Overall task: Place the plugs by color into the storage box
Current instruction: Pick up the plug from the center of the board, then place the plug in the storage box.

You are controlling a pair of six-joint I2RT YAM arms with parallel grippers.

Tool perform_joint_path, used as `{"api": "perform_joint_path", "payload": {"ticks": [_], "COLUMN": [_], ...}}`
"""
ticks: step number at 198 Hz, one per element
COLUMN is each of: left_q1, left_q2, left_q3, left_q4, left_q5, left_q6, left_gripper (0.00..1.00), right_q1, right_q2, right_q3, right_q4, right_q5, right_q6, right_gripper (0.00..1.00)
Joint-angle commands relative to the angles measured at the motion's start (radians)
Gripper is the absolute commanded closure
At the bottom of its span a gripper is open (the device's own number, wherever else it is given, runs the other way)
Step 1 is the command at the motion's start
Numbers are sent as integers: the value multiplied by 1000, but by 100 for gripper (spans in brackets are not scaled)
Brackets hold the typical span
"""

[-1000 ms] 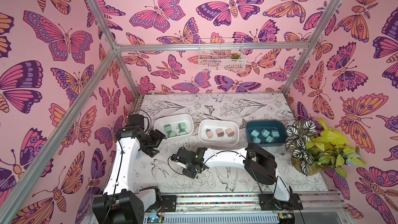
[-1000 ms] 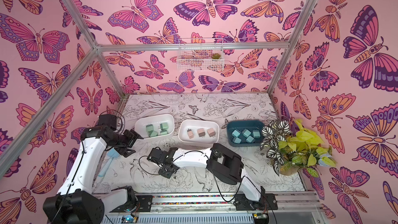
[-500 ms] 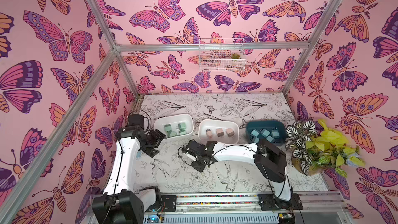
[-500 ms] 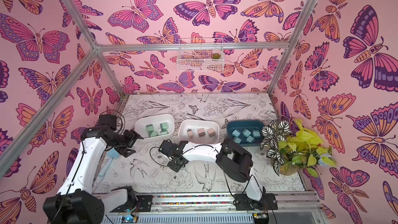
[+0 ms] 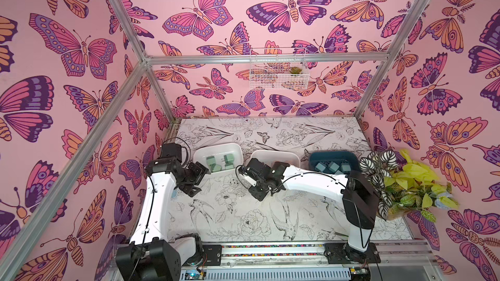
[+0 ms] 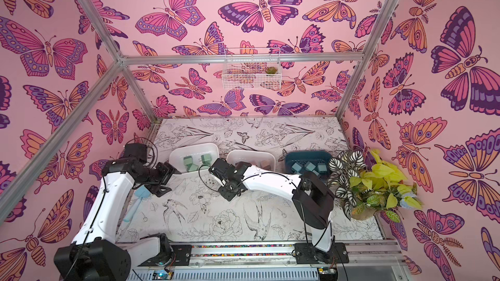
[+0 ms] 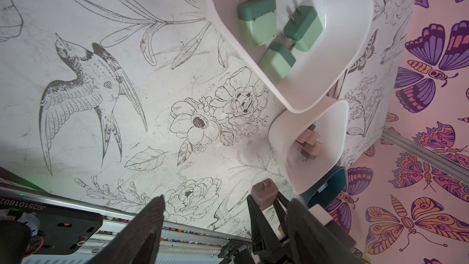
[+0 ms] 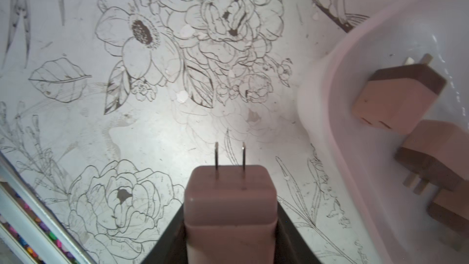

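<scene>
— Right claw?
— Clamped on 1 pink plug, prongs pointing away, over the worktop, just beside the middle white tray holding 3 more pink plugs.
— Left claw?
— Wide apart, gripping nothing, near the other white tray with 4 green plugs.
— Blue plugs?
— Inside the teal tray, near the potted plant.

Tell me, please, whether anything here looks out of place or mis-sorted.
A pale blue handled tool lies on the table beside the left arm; it is no plug. Otherwise nothing stands out.
</scene>
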Motion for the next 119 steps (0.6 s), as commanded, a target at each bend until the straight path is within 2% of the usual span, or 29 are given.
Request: {"api": "perform_joint_path", "payload": {"ticks": [1, 81, 119], "left_q1": [-6, -9, -12], "left_q2": [-17, -28, -26], "left_q3": [-11, -14, -13], "left_q4": [-10, -12, -11], "left_q5": [9, 14, 14], "left_q6": [4, 10, 11], "left_gripper": [22, 22, 22], "right_q1": [-60, -295, -311], "right_q2": [-29, 41, 101], "right_q3": [50, 132, 166], "right_q4": [-60, -84, -105], "right_q5": [40, 27, -3], "right_q6": [-27, -45, -64], "right_gripper": [61, 61, 61]}}
